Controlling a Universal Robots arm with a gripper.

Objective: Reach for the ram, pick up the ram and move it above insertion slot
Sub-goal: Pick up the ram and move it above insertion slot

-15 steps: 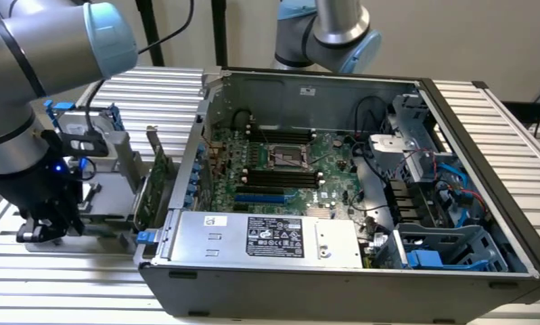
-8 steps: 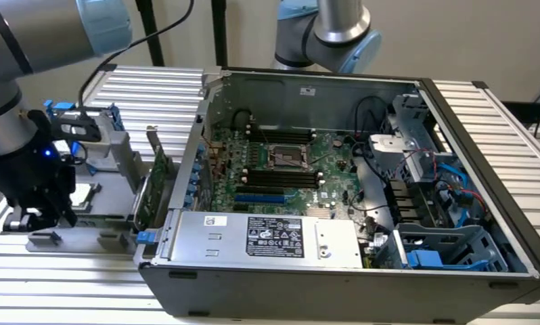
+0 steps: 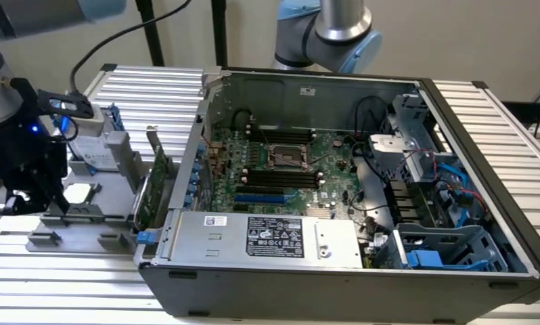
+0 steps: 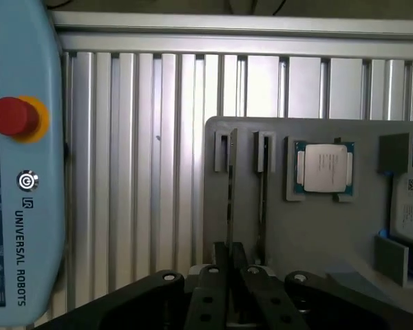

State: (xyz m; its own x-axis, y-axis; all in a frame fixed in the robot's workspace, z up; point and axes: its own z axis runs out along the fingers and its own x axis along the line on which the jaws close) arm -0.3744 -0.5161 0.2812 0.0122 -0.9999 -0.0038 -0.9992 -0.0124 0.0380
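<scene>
Black gripper (image 4: pixel 229 256), nearest the wrist camera, has its two fingertips drawn close together, one on each side of the ram (image 4: pixel 229 185), pinching its thin upper edge. The ram is seen edge-on, as a narrow dark strip held upright above a slot of a grey holder plate (image 4: pixel 316 234). Its long axis runs straight ahead from the fingertips, in line with the gap between them. Any part beneath the gripper is hidden.

Just beside the ram lies a second, parallel slot (image 4: pixel 262 185). Further to that side, a square processor (image 4: pixel 323 168) lies flat on the plate.

In the exterior view the gripper sits low over the holder. The open computer case (image 3: pixel 342 169), with dark insertion slots (image 3: pixel 279 177) on its motherboard, lies well apart from it, toward the exterior view's right. The ram looks lifted out of its holder.
</scene>
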